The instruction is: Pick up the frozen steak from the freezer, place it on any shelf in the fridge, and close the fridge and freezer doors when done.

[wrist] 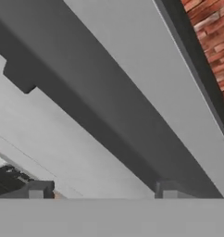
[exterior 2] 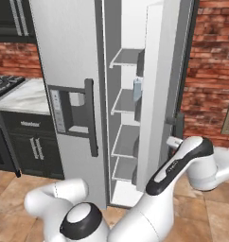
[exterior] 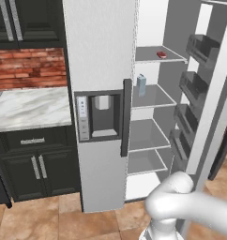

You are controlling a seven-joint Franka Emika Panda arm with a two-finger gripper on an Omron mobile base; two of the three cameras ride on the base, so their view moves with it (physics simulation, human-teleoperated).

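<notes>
Steak (exterior: pixel 161 55) on fridge shelf (exterior: pixel 157 60); gripper (wrist: pixel 101 189) jaws wide, not around fridge door handle (wrist: pixel 109 129). Door-closing step; next swing shut.

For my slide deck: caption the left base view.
Fridge door open, freezer door shut, steak on the top shelf.

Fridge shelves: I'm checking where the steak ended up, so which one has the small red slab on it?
The top grey shelf carries the frozen steak, near its front right. The next one down holds a pale-blue carton; the two lower ones look bare.
</notes>
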